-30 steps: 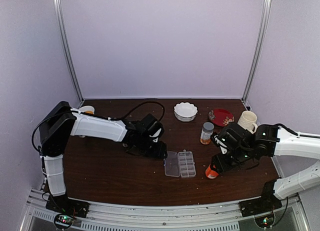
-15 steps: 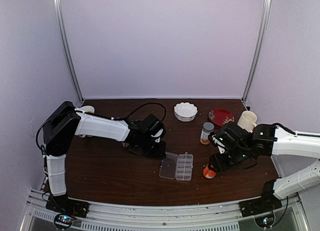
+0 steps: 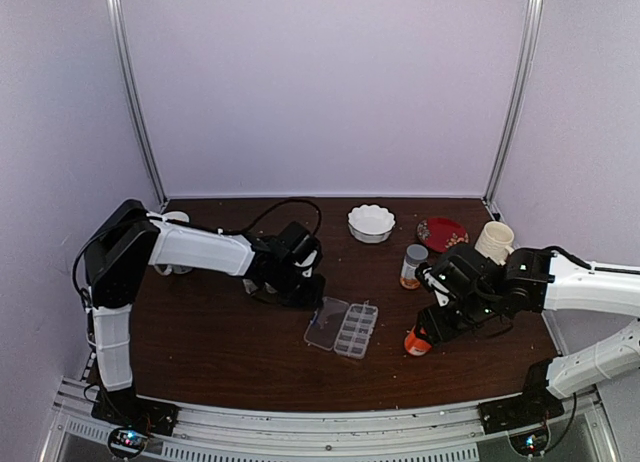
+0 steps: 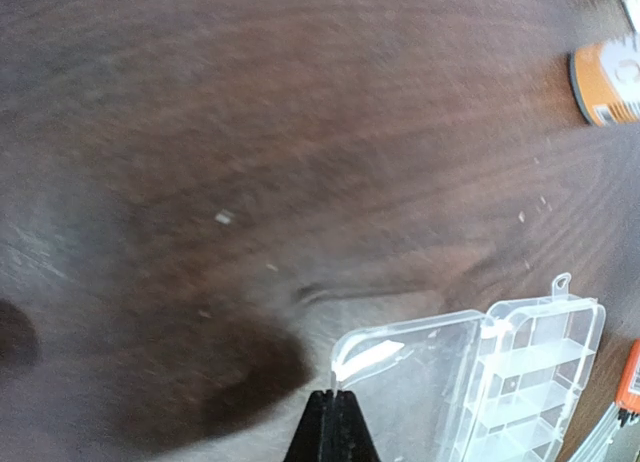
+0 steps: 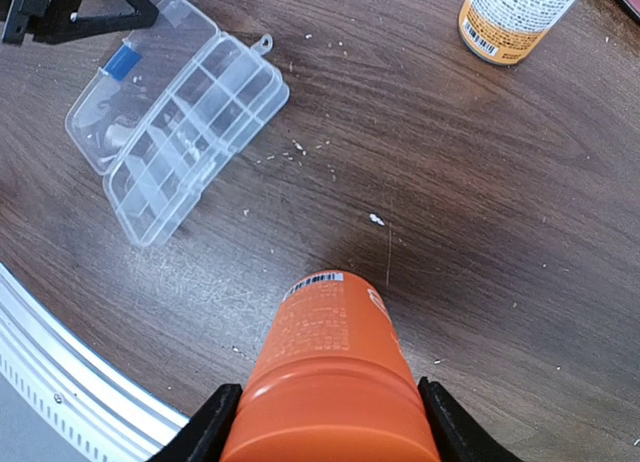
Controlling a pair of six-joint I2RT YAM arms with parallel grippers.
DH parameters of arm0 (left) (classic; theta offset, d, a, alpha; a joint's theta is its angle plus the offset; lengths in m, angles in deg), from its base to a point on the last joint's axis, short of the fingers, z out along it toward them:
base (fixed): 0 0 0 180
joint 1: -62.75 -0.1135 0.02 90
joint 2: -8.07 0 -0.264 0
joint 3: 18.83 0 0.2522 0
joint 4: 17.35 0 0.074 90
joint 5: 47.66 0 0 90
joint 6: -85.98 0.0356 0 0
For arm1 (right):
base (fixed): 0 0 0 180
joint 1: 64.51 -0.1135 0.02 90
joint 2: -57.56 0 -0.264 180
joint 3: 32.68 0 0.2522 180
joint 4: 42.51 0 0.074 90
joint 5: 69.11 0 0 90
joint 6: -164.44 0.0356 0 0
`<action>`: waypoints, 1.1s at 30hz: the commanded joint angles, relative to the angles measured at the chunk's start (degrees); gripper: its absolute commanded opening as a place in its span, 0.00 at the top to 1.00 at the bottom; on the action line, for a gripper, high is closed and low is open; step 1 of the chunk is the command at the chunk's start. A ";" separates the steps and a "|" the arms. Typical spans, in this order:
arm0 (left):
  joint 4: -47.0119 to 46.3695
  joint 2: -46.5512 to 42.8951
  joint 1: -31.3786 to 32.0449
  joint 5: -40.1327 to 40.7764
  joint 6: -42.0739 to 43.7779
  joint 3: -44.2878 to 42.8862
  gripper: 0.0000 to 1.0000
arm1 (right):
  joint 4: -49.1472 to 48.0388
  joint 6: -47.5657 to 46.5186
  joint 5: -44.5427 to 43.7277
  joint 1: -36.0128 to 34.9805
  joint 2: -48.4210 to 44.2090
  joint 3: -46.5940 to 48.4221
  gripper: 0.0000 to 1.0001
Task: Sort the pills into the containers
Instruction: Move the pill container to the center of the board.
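While pinching with the closed left gripper (image 4: 331,402) a lid corner of the open pill organizer box (image 3: 340,328), six o'clock of the white bowl (image 3: 371,223), and clamping the orange bottle (image 5: 330,352) in the right gripper (image 5: 330,427), looks barely begun, with only tiny flecks strewn at three o'clock of it.

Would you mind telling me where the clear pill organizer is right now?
In the top view the pill organizer lies open at front centre, the left tool pinching its lid, the orange bottle to its right.
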 commanded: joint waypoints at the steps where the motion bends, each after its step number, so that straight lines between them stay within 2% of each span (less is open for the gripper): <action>1: 0.08 -0.27 -3.90 1.27 1.50 -2.19 1.00 | -1.82 -0.69 0.04 -0.42 0.27 0.52 0.60; 8: 1.61 1.10 -9.62 1.37 4.61 -6.06 0.98 | -2.33 -1.45 -0.85 -0.82 2.71 2.66 0.61; 13: 1.86 3.54 -10.88 0.47 5.33 -10.61 0.92 | -3.83 -1.47 -1.60 -2.64 6.74 5.66 0.61; 22: 2.58 4.86 -11.06 -0.32 6.22 -14.80 0.64 | -2.95 -2.56 -5.06 -6.09 16.79 15.18 0.61; 26: -0.13 0.91 -11.06 -0.80 8.04 -11.55 0.53 | -3.52 -2.98 -5.12 -6.83 20.06 17.73 0.61; 33: -6.86 -12.27 -10.55 -1.29 10.86 0.06 0.51 | -4.55 -3.45 -4.91 -7.25 24.54 19.45 0.60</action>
